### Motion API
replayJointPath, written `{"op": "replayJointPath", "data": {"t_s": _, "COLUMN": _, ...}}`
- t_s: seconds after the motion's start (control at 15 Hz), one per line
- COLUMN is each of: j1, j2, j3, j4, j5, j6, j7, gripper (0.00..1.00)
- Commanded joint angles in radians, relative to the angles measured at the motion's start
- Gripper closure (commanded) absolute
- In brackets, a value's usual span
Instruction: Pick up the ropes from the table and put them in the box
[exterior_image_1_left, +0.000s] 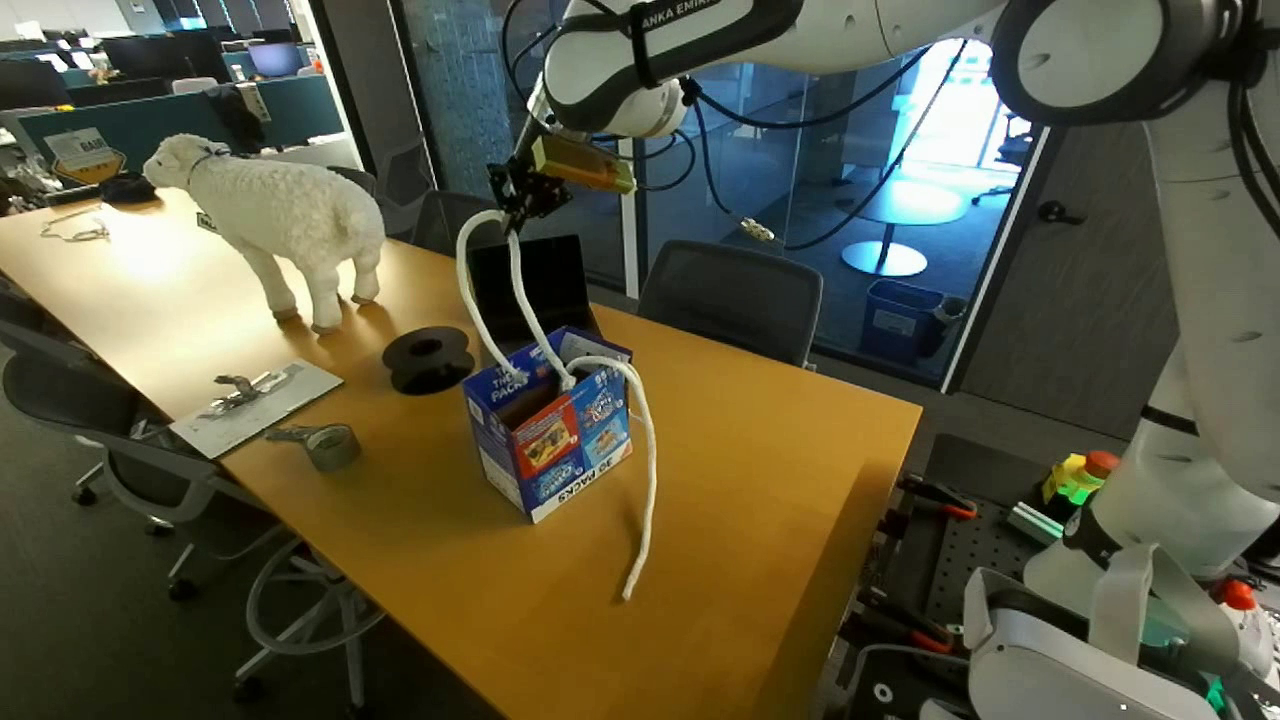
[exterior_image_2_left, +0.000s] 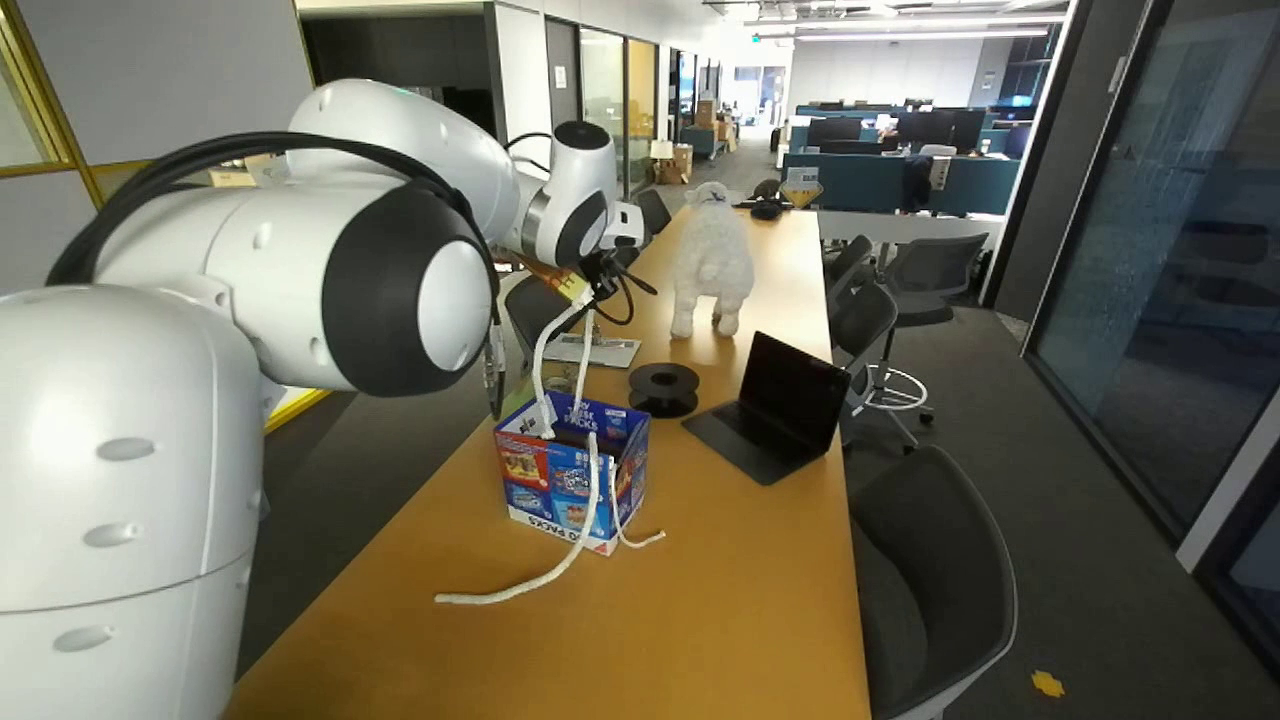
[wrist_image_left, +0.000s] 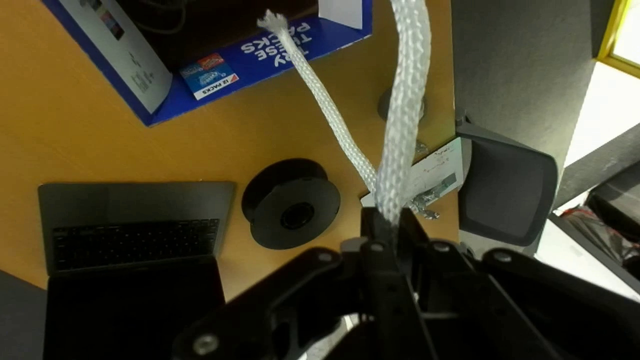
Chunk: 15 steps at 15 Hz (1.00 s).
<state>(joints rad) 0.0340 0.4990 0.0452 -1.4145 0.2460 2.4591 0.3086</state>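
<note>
My gripper (exterior_image_1_left: 517, 212) is shut on a white rope (exterior_image_1_left: 468, 275), high above the box (exterior_image_1_left: 570, 440). From the fingertips the held rope hangs in two strands into the space at the box's open top. In the wrist view, one frayed rope end (wrist_image_left: 274, 21) shows over the flap with printed letters. Another rope (exterior_image_1_left: 648, 470) drapes over the box's rim and down onto the table (exterior_image_1_left: 760, 500). In an exterior view, a thinner cord (exterior_image_2_left: 620, 520) also hangs down the box's side to the tabletop. The box's inside is mostly dark.
Beside the box stand an open black laptop (exterior_image_2_left: 775, 410) and a black spool (exterior_image_2_left: 663, 388). A clipboard (exterior_image_1_left: 258, 405) and a roll of tape (exterior_image_1_left: 332, 447) lie near the table's edge. Farther along stands a white toy sheep (exterior_image_1_left: 290, 205). Chairs (exterior_image_1_left: 735, 295) line the table.
</note>
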Motion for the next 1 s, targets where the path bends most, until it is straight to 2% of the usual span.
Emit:
{"op": "replayJointPath", "data": {"t_s": 0.0, "j1": -0.014, "j2": 0.05, "j3": 0.031, "j4": 0.056, "j5": 0.029, "j6": -0.004, "j7": -0.076, "gripper": 0.92}}
{"op": "replayJointPath", "data": {"t_s": 0.33, "j1": -0.04, "j2": 0.098, "j3": 0.085, "j4": 0.097, "j5": 0.055, "j6": -0.013, "j7": -0.228, "gripper": 0.92}}
{"op": "replayJointPath", "data": {"t_s": 0.93, "j1": -0.073, "j2": 0.143, "j3": 0.115, "j4": 0.208, "j5": 0.065, "j6": -0.05, "j7": -0.337, "gripper": 0.92}}
